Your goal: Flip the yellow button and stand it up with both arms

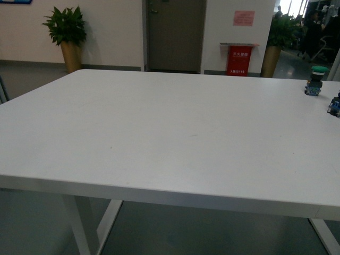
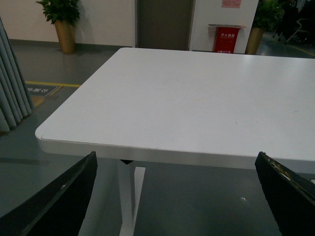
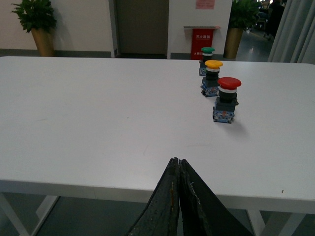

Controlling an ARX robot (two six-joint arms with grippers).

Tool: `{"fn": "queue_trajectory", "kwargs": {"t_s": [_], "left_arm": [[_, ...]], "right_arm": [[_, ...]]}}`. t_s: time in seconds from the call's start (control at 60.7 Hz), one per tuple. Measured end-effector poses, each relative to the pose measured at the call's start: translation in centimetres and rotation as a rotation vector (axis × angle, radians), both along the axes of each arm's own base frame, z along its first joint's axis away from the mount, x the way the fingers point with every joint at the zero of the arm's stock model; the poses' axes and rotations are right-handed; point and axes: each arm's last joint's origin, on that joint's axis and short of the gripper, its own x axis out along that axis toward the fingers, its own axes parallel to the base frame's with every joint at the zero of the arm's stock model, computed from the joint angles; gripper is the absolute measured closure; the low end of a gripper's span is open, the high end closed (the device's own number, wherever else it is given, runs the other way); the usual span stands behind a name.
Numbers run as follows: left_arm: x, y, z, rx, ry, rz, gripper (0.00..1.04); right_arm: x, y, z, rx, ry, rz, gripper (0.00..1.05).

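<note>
The yellow button (image 3: 212,77) stands upright on the white counter (image 3: 98,113), cap up, on its black base with blue-white parts. It is the middle one of three push-button switches in a short row, seen in the right wrist view: a green button (image 3: 206,59) is just beyond it on the far side, and a red button (image 3: 226,100) is just nearer. The three stand close together without clearly touching. In the front view the green button (image 1: 314,81) sits at the far right of the counter (image 1: 159,133), and a partly cropped switch (image 1: 334,104) shows at the frame's right edge; its cap colour cannot be told there. The right end effector (image 3: 178,169) is fully closed, fingers pressed together, holding nothing, and sits off the near edge of the counter, well apart from the row. The left end effector (image 2: 174,182) is spread wide, empty, its dark fingers (image 2: 64,201) below the counter's (image 2: 197,98) near left corner.
</note>
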Motion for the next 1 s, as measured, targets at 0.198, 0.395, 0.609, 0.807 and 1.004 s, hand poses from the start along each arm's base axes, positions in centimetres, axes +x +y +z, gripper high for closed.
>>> {"fn": "queue_trajectory", "kwargs": {"t_s": [0.198,0.395,0.609,0.807,1.004], "left_arm": [[0.0,0.0,0.0,0.000,0.000,0.000,0.06],[0.0,0.0,0.0,0.000,0.000,0.000,0.06],[0.0,0.0,0.0,0.000,0.000,0.000,0.06],[0.0,0.0,0.0,0.000,0.000,0.000,0.06],[0.0,0.0,0.0,0.000,0.000,0.000,0.06]], "right_arm": [[-0.8,0.0,-1.0,0.000,-0.012,0.000,1.01],[-0.9,0.0,-1.2,0.000,-0.010,0.000,1.01],[-0.9,0.0,-1.2,0.000,-0.010,0.001,1.01],[-0.9,0.0,-1.2,-0.001,-0.010,0.001,0.68],[-0.9,0.0,-1.2,-0.001,-0.010,0.000,0.34]]}}
